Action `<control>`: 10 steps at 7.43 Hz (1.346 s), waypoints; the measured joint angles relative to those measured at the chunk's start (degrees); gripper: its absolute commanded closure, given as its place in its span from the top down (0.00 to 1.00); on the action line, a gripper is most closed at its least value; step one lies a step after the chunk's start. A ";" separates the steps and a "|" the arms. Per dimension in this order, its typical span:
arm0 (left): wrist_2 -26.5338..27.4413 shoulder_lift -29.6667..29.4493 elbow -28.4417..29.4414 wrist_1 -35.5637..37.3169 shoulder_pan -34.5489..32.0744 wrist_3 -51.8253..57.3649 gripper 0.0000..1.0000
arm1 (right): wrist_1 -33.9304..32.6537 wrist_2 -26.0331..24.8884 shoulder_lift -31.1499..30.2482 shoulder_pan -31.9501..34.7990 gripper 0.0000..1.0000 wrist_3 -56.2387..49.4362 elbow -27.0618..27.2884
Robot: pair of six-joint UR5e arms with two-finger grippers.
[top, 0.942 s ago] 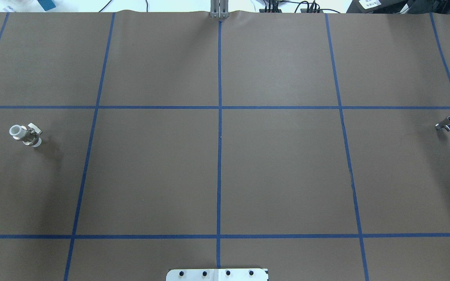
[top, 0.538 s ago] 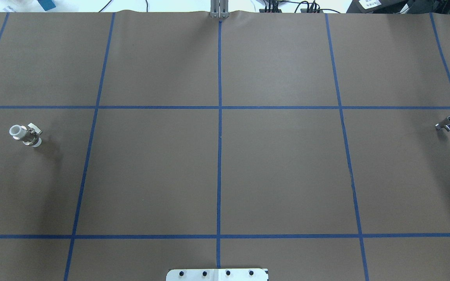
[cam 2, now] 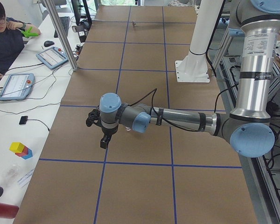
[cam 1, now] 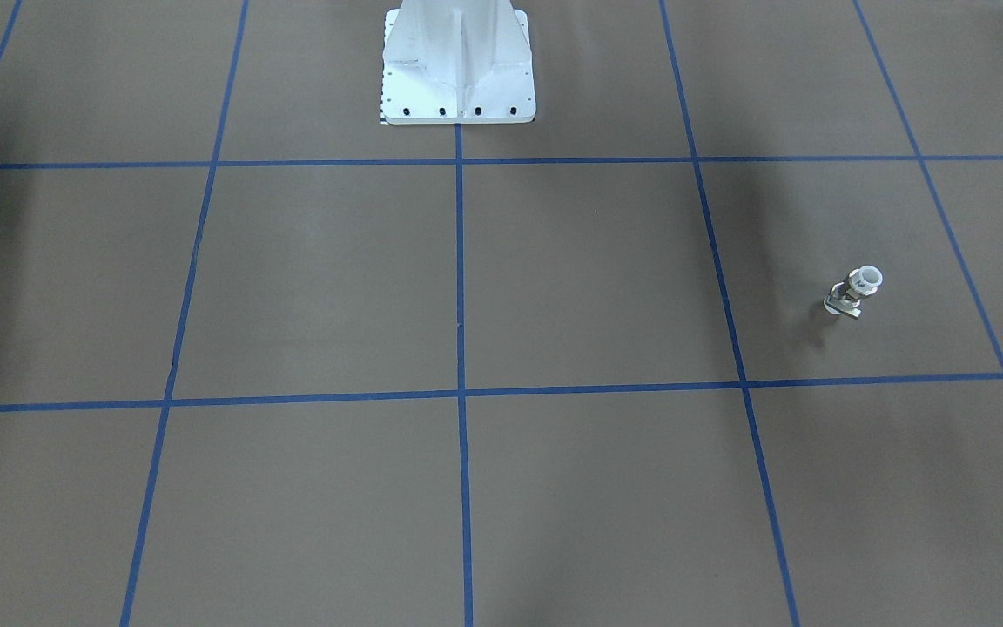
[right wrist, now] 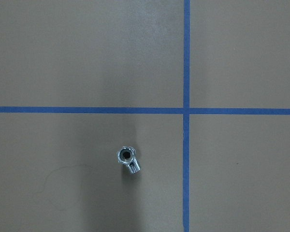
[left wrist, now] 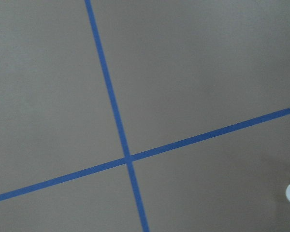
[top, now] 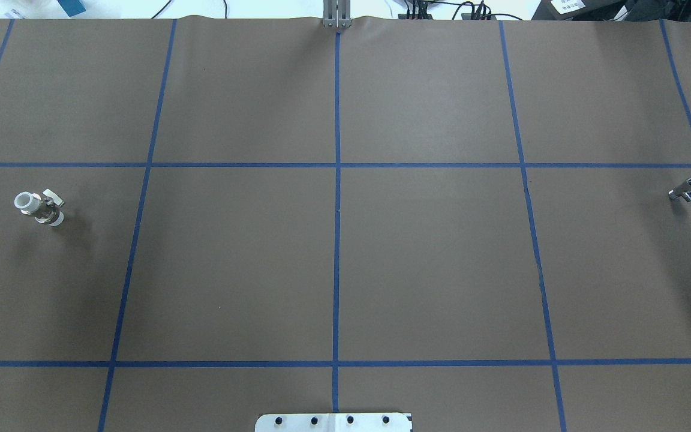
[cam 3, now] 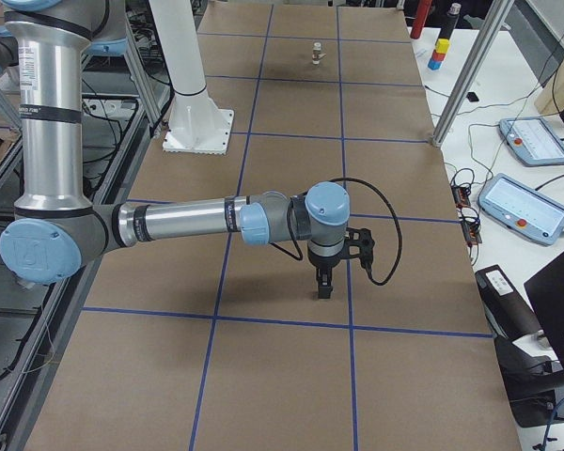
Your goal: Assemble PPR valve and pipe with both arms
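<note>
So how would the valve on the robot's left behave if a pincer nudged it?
The PPR valve seems to stand on end, tall and narrow, so a side nudge would probably tip it. Its metal body suggests it is stiff and heavy for its size. The round white collar might let it roll once down.

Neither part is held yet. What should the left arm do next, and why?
Probably shift the left gripper sideways toward the valve. In the left wrist view the valve shows only at the right edge, so the gripper seems off to one side of it, not above it for a descent.
</note>
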 measured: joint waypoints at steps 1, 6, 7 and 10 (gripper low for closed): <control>0.13 -1.24 -1.66 -0.08 4.35 -6.59 1.00 | 0.01 0.00 -0.04 0.02 1.00 -0.02 0.02; 6.78 -1.78 -6.28 -0.07 19.91 -22.58 1.00 | 0.07 -0.07 -0.06 0.00 1.00 -0.03 -0.26; 7.56 -1.73 -5.80 -0.14 21.22 -23.14 1.00 | 0.09 -0.11 -0.02 0.00 0.99 -0.03 -0.29; 7.64 -1.74 -3.51 -0.55 22.51 -23.06 1.00 | 0.10 -0.12 0.02 0.00 1.00 -0.03 -0.29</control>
